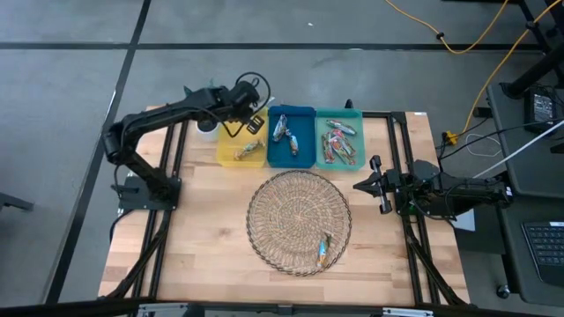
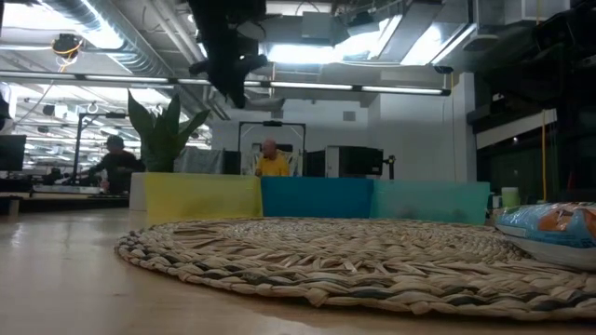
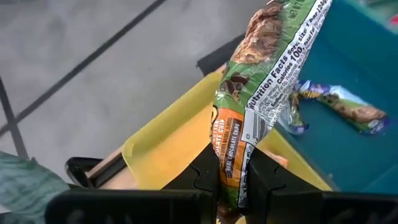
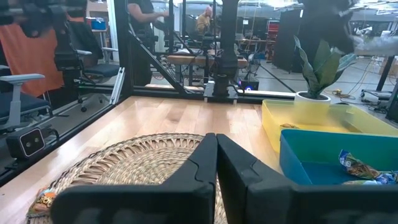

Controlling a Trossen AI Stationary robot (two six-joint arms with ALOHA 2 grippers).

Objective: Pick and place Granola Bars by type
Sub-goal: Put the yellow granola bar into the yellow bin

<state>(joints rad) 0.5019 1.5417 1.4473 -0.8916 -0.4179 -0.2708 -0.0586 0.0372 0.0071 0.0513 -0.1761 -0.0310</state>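
Observation:
My left gripper [image 1: 252, 124] hangs over the yellow bin [image 1: 240, 143] at the table's far side, shut on a granola bar [image 3: 261, 81] in a green-and-orange wrapper. A bar [image 1: 249, 149] shows within the yellow bin's outline; whether it is the held one, I cannot tell. The blue bin [image 1: 291, 136] holds bars [image 3: 339, 102], and the teal bin [image 1: 339, 139] holds several. One more bar [image 1: 324, 252] lies on the round woven mat [image 1: 300, 220], near its right front rim. My right gripper [image 1: 374, 181] waits shut at the table's right edge, touching nothing. My left gripper pinches the bar's lower end [image 3: 233, 171] between its two fingers [image 3: 202, 177]. The fingers come from above, pointing down over the yellow bin. The bar reaches out past the fingertips toward the blue bin and is lifted clear of the bin floor [image 3: 161, 146].
The three bins stand in a row along the far edge: yellow [image 2: 200, 197], blue [image 2: 317, 197], teal [image 2: 428, 200]. A potted plant [image 2: 163, 130] stands just left of the yellow bin. The mat takes up the table's middle. People sit in the room beyond the table.

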